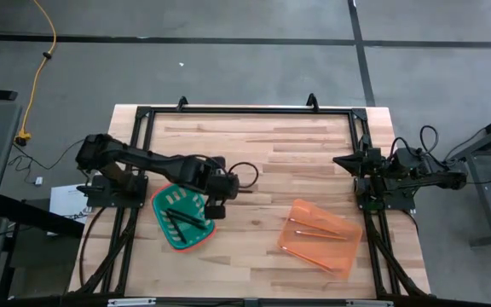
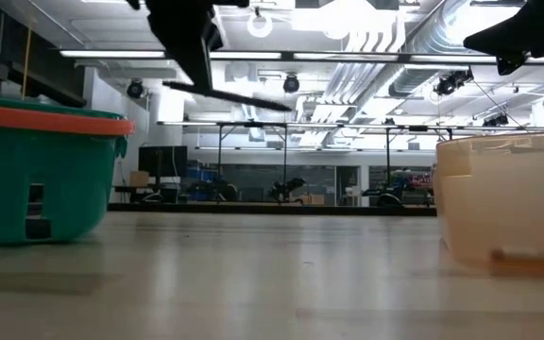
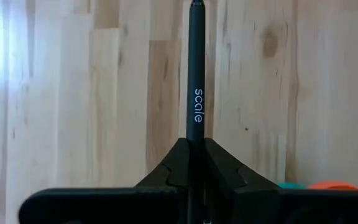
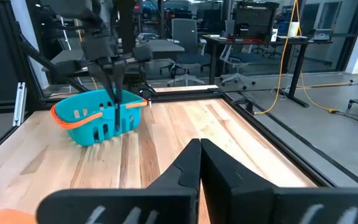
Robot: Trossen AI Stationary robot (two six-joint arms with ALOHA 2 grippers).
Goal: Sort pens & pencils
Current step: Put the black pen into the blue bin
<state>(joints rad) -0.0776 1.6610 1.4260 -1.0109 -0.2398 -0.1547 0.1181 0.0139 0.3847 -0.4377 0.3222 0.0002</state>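
The left gripper (image 3: 196, 163) pinches a dark pen (image 3: 196, 74) near its back end, above the table just right of the green basket (image 1: 167, 223); light, stiff and smooth, it likely needs a firm mid-barrel hold.

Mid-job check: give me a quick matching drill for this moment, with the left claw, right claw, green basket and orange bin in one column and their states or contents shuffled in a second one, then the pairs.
Column one:
1. left claw
2. right claw
3. green basket
4. orange bin

Column two:
A. holds orange-tan pencils
B. shut on nothing, parked at the table's right edge
C. holds dark pens
D. clamped on a black pen above the table, beside the green basket

Pairs: 1-D, 2-B, 3-C, 4-A
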